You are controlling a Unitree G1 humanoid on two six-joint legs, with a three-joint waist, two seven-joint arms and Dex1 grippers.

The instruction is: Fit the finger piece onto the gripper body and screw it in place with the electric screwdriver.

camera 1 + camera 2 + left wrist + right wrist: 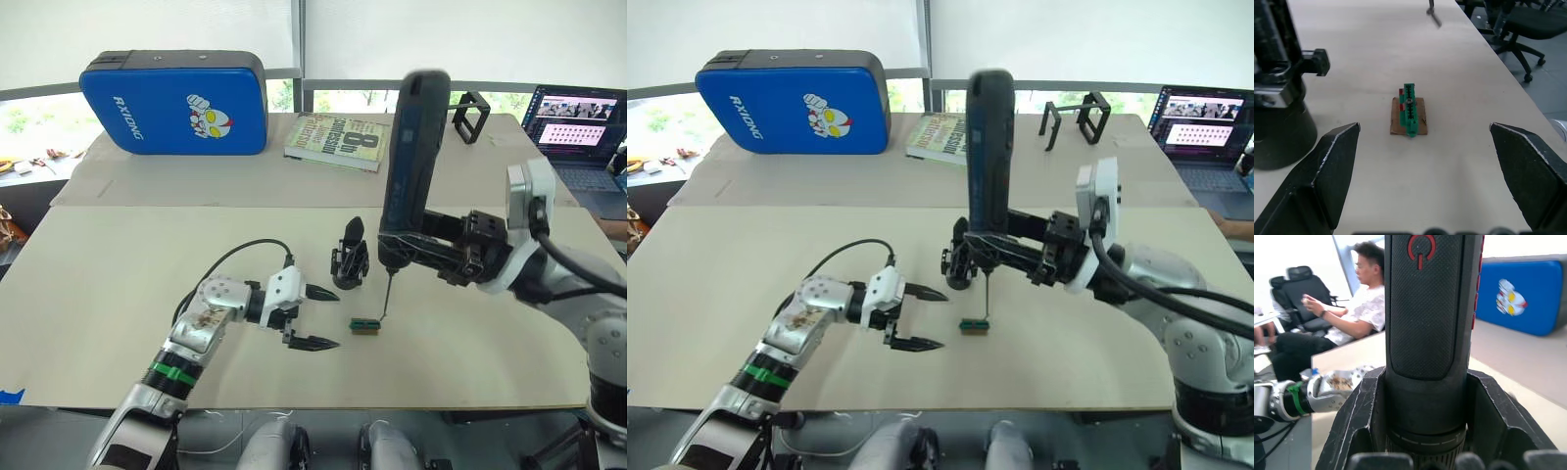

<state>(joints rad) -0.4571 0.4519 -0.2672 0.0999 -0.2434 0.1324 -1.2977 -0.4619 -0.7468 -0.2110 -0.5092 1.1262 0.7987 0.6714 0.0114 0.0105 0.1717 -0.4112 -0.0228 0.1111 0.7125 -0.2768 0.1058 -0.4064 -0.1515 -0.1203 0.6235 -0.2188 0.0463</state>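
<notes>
My right gripper (404, 247) is shut on the electric screwdriver (413, 157), which it holds upright; the thin bit (387, 294) points down at the right end of a small green-and-dark block (364, 326). The gripper body (350, 260) stands on the table just left of the bit, one pointed finger up. My left gripper (329, 318) is open, low over the table, its fingers aimed at the block (1409, 110) with nothing between them. In the left wrist view the gripper body (1276, 98) is close beside one fingertip. The finger piece is on the gripper body.
A blue case (176, 103) and a book (338, 137) lie at the back of the table (118, 294). A black wire-frame stand (471, 116) and a laptop (578, 132) are at the back right. A seated person (1352, 308) appears in the right wrist view.
</notes>
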